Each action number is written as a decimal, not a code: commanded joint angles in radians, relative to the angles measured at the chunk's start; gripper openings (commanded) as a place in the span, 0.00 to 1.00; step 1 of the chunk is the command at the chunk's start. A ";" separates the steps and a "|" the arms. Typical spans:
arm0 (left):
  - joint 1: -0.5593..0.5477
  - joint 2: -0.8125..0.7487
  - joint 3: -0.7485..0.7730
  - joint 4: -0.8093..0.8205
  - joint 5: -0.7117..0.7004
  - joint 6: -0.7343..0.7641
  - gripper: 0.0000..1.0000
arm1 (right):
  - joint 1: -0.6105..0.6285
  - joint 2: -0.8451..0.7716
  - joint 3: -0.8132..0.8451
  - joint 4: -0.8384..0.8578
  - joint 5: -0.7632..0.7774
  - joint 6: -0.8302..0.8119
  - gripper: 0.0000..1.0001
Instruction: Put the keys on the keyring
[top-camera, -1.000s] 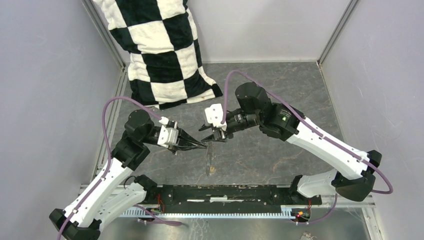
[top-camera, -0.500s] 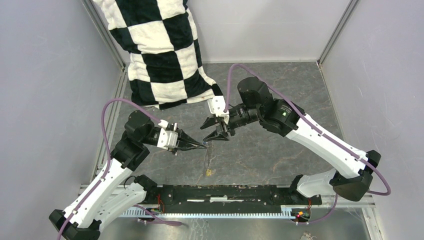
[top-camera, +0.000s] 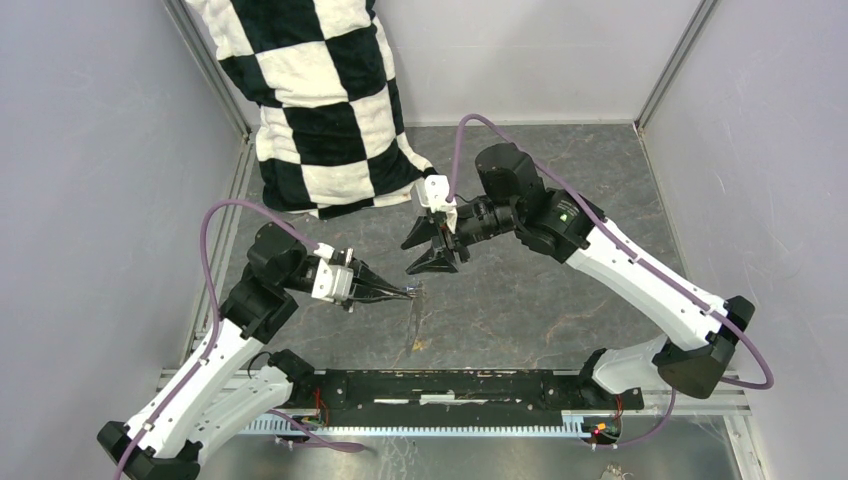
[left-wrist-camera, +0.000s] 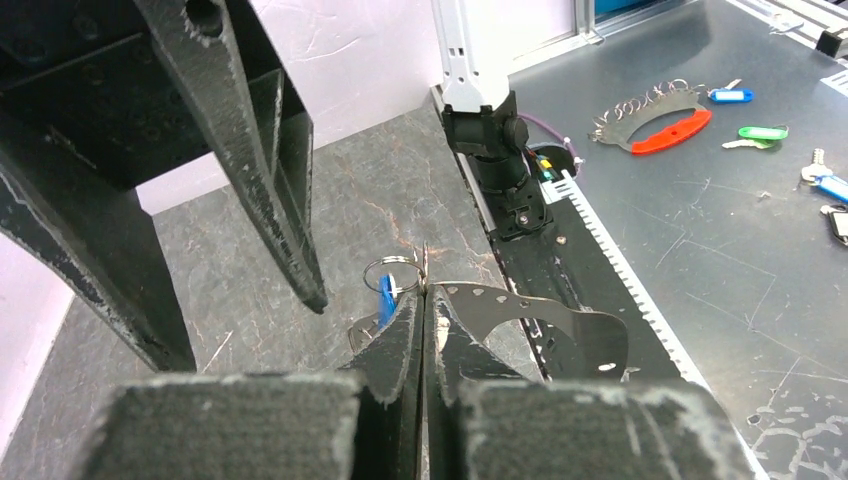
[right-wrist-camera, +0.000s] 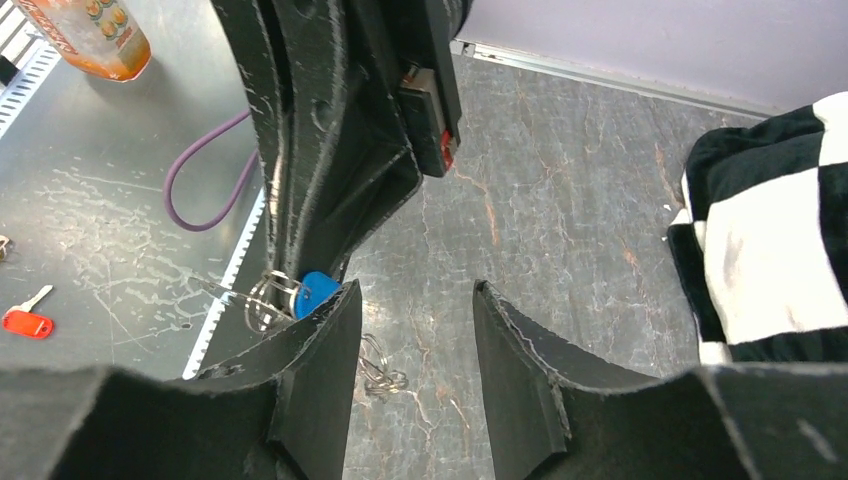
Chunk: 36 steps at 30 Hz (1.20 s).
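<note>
The left gripper (top-camera: 404, 293) has its jaws pressed together on the thin silver-grey wire keyring (left-wrist-camera: 393, 268), held above the grey stone-patterned table (top-camera: 560, 300) around its middle, a little toward the near edge. The small metal blue-headed key (left-wrist-camera: 384, 300) hangs right at those fingertips, and a yellowish speck (top-camera: 418, 343) shows lower down toward the near edge, too small to identify. The right gripper (top-camera: 412, 258) hovers just beyond with its jaws apart and nothing between them, while a black-and-white checkered cloth (top-camera: 320, 100) fills the far left corner.
</note>
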 joint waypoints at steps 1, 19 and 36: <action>-0.004 -0.021 0.011 0.017 0.035 0.042 0.02 | -0.007 0.011 0.042 0.035 -0.021 0.025 0.51; -0.003 -0.059 -0.061 0.170 -0.087 -0.096 0.02 | -0.102 -0.099 0.013 0.194 0.044 0.127 0.75; -0.003 -0.030 -0.049 0.268 -0.261 -0.202 0.02 | -0.007 -0.170 -0.134 0.115 0.007 -0.038 0.59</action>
